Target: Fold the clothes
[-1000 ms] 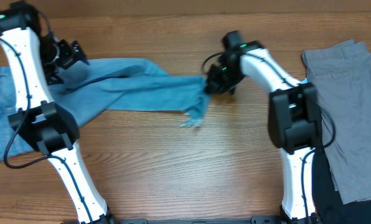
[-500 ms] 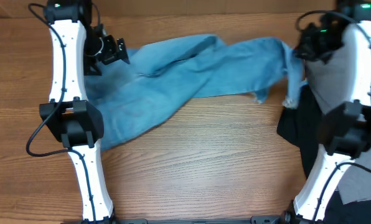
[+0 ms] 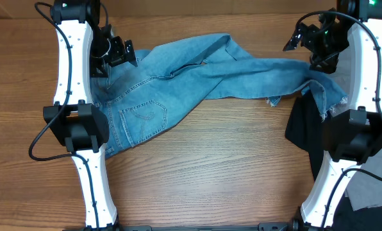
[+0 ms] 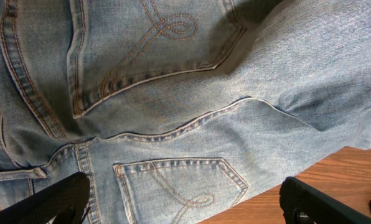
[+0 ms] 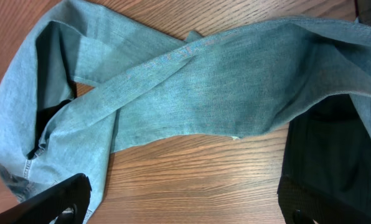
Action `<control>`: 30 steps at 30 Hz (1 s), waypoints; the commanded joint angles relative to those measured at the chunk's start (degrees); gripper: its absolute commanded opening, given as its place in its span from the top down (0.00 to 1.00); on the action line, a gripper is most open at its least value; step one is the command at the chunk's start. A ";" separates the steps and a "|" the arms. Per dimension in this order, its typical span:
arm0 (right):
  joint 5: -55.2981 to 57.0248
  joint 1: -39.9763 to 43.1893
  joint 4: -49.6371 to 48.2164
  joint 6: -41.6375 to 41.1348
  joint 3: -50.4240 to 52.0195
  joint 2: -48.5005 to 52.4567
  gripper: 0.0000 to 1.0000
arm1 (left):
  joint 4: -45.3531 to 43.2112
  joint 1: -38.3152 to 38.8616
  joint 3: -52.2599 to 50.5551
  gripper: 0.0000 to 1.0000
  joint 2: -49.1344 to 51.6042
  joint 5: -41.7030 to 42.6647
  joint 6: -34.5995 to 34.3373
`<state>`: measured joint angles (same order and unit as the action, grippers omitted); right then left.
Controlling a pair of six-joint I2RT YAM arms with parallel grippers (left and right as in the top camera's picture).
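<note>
Gaping left jaws: the left gripper stood with its fingers wide apart and nothing between them.
Left jaws' place: far left of the table, over the seat of the jeans; the left wrist view did not show whether the fingers touched the cloth.
Under the left jaws: two stitched back pockets faced up, with the waistband running off to the left.
Right jaws: the right gripper was also spread wide and held nothing.
Right jaws' place: far right, above one leg of the jeans, clear of the cloth.
Jeans: light blue denim, spread across the far half of the table from the left arm to the right arm. The seat lay at the left, and the two legs crossed near the middle.
Frayed hem: lay at the right end, draped onto the black garment.
Black garment: lay at the right, beside the right arm's base.
Grey garment: showed at the near right corner.
</note>
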<state>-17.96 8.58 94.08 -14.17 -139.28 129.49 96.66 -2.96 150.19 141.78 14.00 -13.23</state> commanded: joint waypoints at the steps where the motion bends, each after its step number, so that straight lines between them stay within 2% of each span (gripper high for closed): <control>1: 0.59 -0.74 -0.04 0.74 -0.59 -0.81 0.00 | 0.17 0.57 -2.05 0.00 -1.64 0.63 -0.09; 9: 3.15 -2.10 -0.59 0.72 -0.59 -0.74 0.00 | 0.17 -1.42 -11.04 0.00 -15.87 -8.48 -4.35; 14: 3.13 -2.21 -0.72 0.70 -0.59 -0.68 0.00 | 0.17 -2.49 -17.84 0.00 -25.42 -15.74 -10.32; 20: 3.06 -2.21 -0.68 0.70 -0.59 -0.59 0.00 | -0.28 -3.39 -32.26 0.00 -32.02 -14.78 -12.09; 23: 2.91 -2.21 -0.72 0.72 -0.57 -0.57 0.00 | -2.91 -3.34 -40.61 0.00 -32.30 -13.44 -9.97; 30: 2.93 -2.21 -0.09 0.74 -0.55 -0.57 0.00 | -18.05 -4.35 -61.22 0.00 -32.28 -7.72 -9.44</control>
<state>-15.42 6.42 93.93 -13.87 -139.28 129.49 81.47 -6.46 94.54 109.75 3.07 -23.22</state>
